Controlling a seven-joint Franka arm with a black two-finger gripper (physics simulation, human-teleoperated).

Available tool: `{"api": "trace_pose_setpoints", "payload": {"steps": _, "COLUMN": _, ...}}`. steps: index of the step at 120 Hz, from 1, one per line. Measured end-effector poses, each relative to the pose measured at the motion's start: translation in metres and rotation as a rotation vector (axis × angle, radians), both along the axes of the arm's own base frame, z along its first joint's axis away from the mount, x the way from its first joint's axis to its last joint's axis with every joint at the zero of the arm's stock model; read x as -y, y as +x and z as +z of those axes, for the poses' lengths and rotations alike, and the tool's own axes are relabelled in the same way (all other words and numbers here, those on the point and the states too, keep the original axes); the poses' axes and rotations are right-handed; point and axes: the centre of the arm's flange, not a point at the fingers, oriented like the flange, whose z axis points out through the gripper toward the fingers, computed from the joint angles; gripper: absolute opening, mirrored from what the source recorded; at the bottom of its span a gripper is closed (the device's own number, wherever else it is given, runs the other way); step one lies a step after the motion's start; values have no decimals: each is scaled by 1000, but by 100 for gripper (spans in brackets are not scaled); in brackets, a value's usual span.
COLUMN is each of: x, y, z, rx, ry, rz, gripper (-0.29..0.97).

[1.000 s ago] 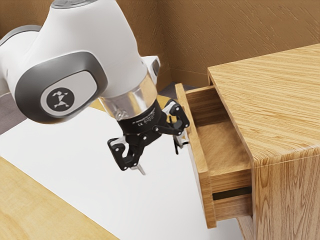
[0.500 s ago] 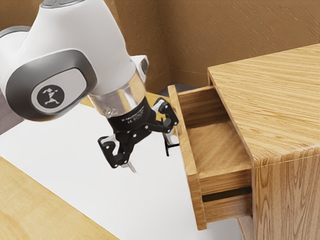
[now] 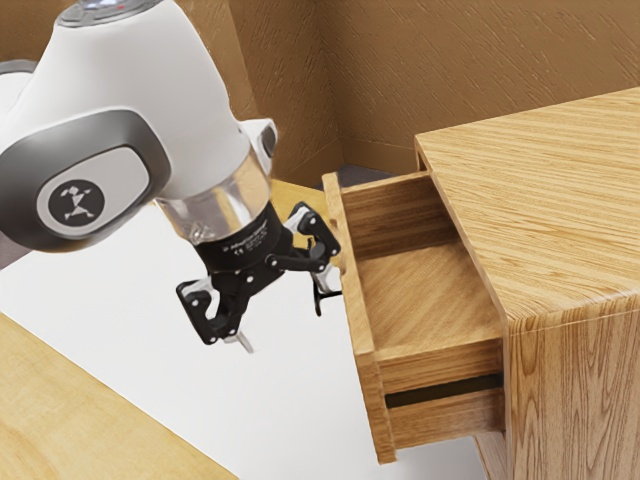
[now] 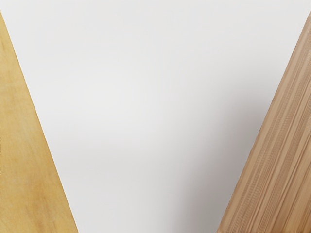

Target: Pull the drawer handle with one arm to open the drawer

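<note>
Beside the drawer front [image 3: 358, 310], the tool [image 3: 282, 322] hangs open: 2 black fingers [image 3: 213, 315] spread wide, w/ only white surface seen btw them. One finger stands out over the white tabletop [image 3: 130, 320], apart from everything. The other sits right at the drawer front, against 1 small dark handle [image 3: 324, 296]. Only that 1 finger is at the handle, so no two-sided grip. Tool tilts, wrist uppermost, carried by 1 white-and-grey arm [image 3: 130, 130] coming in from the exterior view's upper left.

1 drawer [image 3: 425, 300] stands well out of 1 wooden cabinet [image 3: 545, 190], open, its wood floor in full view. Drawer front faces the tool, toward the exterior view's left; the drawer's back end is under the cabinet top. A dark slot [image 3: 445, 391] runs along the drawer's near side. Cabinet fills the exterior view's right, same grain as the drawer.

Wrist cam: white tabletop [image 4: 155, 97] under the hand, w/ 2 wood wedges flanking it. 1 is pale and smooth [image 4: 24, 170], 1 darker w/ strong grain [image 4: 277, 170]; can't tell what each belongs to. Exterior view also has 1 pale wood strip [image 3: 80, 420] at the lower left, edging the white tabletop, and brown walls [image 3: 450, 70] behind.
</note>
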Motion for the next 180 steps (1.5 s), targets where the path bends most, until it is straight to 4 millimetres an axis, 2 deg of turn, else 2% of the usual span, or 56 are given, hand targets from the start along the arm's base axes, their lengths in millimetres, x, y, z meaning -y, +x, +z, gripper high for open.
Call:
{"api": "trace_pose_setpoints", "payload": {"steps": 94, "x": -25, "y": -27, "z": -2, "rx": 1, "ry": -12, "rz": 36, "gripper": 68}}
{"api": "trace_pose_setpoints", "payload": {"steps": 144, "x": -35, "y": -36, "z": -4, "rx": -5, "ry": -9, "rz": 56, "gripper": 68}}
{"api": "trace_pose_setpoints", "payload": {"steps": 180, "x": -46, "y": -54, "z": -3, "rx": 5, "ry": -15, "rz": 76, "gripper": 68}}
